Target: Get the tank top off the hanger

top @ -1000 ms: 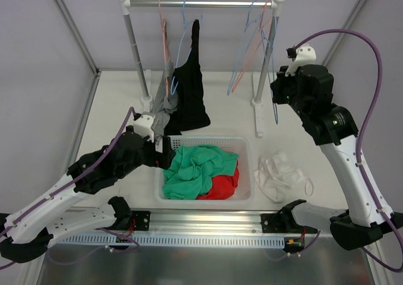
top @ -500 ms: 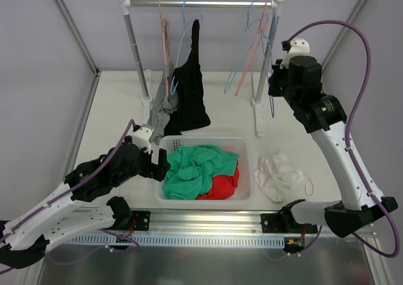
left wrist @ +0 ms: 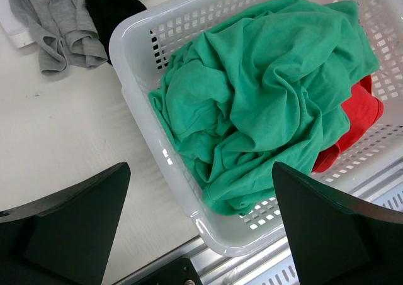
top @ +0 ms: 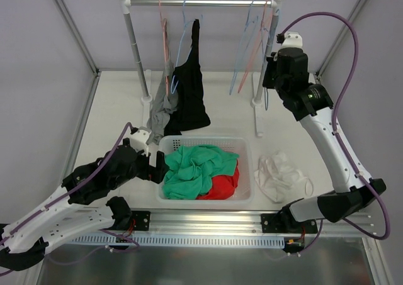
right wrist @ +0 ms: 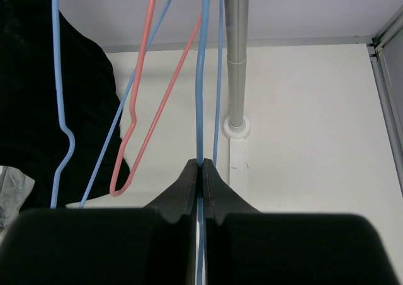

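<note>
The black tank top (top: 192,93) hangs on a blue hanger (top: 181,43) at the left-centre of the rack rail (top: 201,3); it also shows in the right wrist view (right wrist: 38,96). My right gripper (top: 267,77) is high at the rack's right end, shut (right wrist: 202,165) on the wire of a bare blue hanger (right wrist: 203,77), apart from the tank top. My left gripper (top: 158,167) is open and empty (left wrist: 196,172) above the near left corner of the white basket (left wrist: 141,115).
A grey garment (top: 162,112) droops from a pink hanger onto the table beside the tank top. The basket (top: 204,139) holds green (top: 198,165) and red (top: 223,184) clothes. A white garment (top: 280,175) lies to its right. Bare pink and blue hangers hang by the right post (right wrist: 235,58).
My right gripper has moved up and left toward the rack's right end with the blue hanger. My left gripper has drawn back from the grey garment toward the basket's near left corner.
</note>
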